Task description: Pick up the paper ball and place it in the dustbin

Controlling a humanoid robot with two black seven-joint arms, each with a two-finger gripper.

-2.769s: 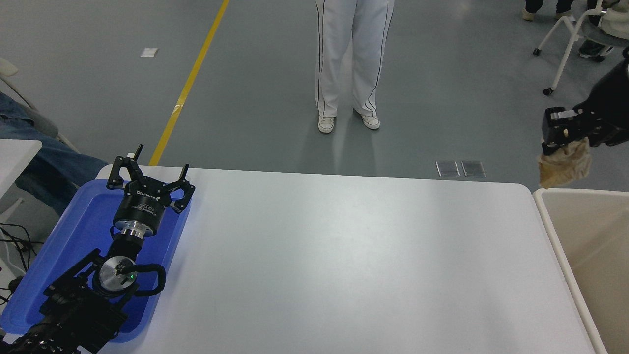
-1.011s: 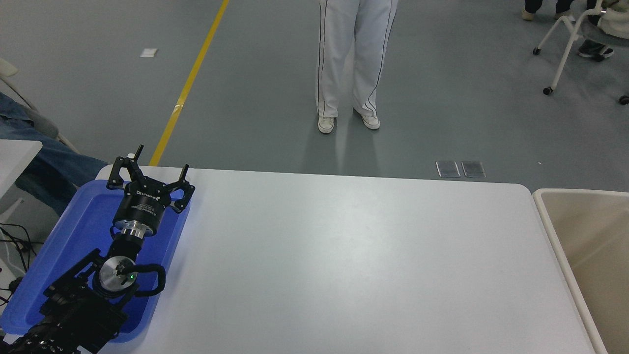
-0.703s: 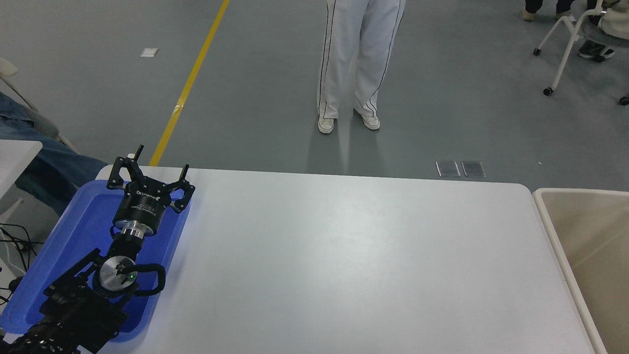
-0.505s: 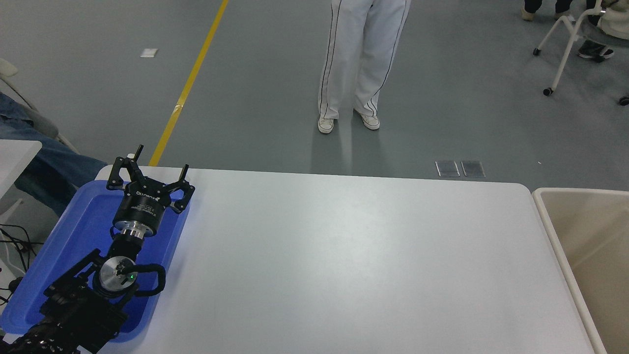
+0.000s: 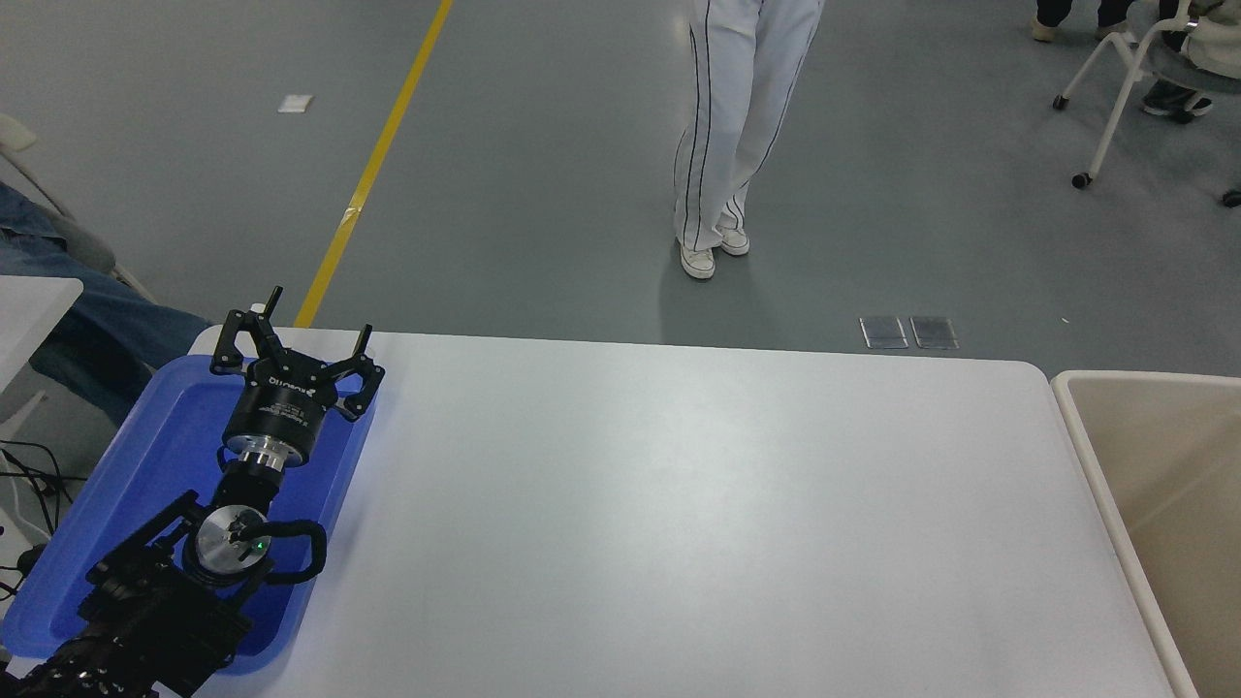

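The cream-beige dustbin (image 5: 1076,427) stands against the table's right edge, partly cut off by the picture's right side; only its rim and part of its smooth inner wall show. The paper ball is out of view. My left gripper (image 5: 302,330) is parked open above the far end of the blue tray (image 5: 155,456) at the lower left, with nothing between its fingers. My right arm and its gripper are outside the picture.
The white table (image 5: 679,504) spans the middle. Beyond its far edge a person in white trousers (image 5: 737,116) stands on the grey floor. A wheeled chair (image 5: 1134,78) is at the top right. Another person's legs in jeans (image 5: 87,330) show at the left.
The right gripper, which held the paper ball above the dustbin 2.8 s ago, has left the picture along with the ball. The person in white trousers has stepped to the right.
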